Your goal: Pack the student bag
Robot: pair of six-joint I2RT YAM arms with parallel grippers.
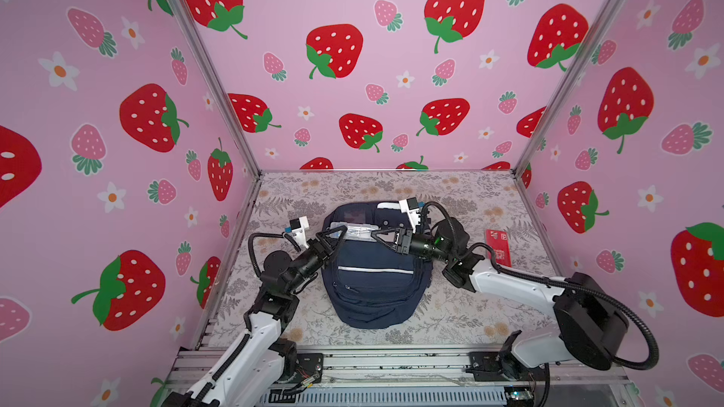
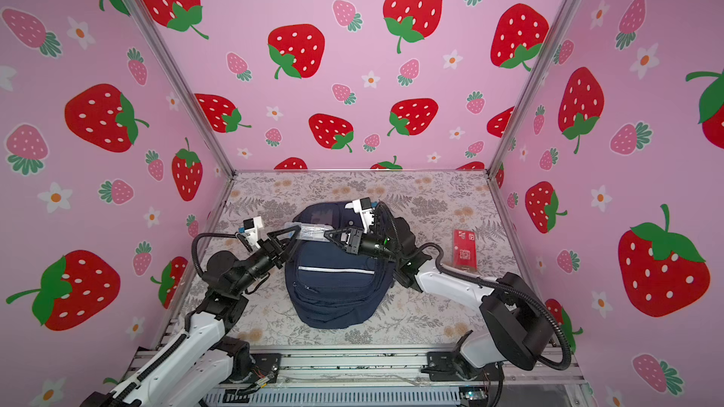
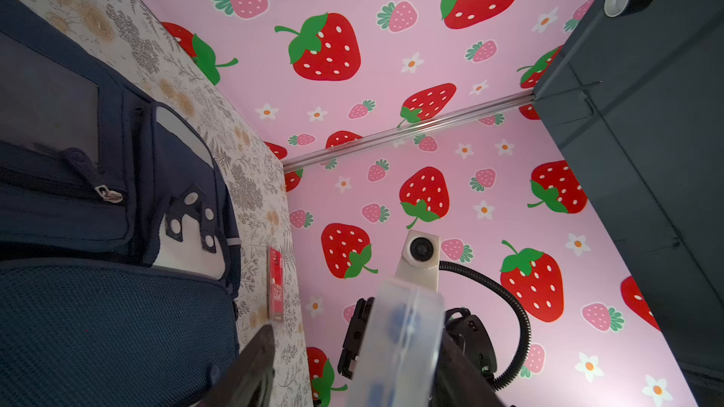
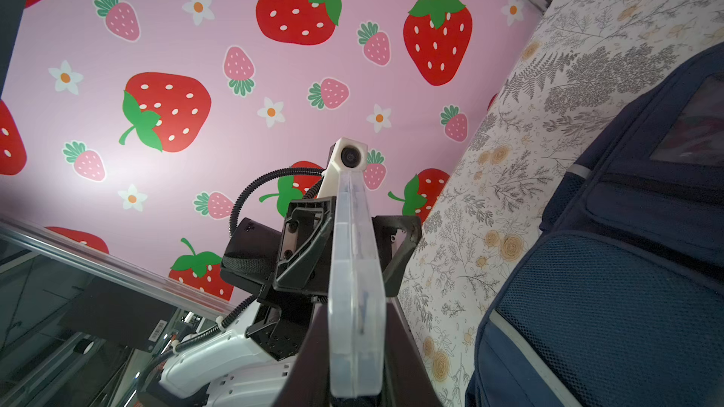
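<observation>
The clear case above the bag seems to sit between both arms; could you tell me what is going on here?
Both arms meet over the student bag, which lies flat on the floral table. A clear plastic case hangs in the air between them. The right gripper is closed on one end, while the jaws of the left gripper stand apart around the other end, so only the right arm seems to grip it. The case is not yet in the bag. A red packet lies untouched on the table beside the bag.
</observation>
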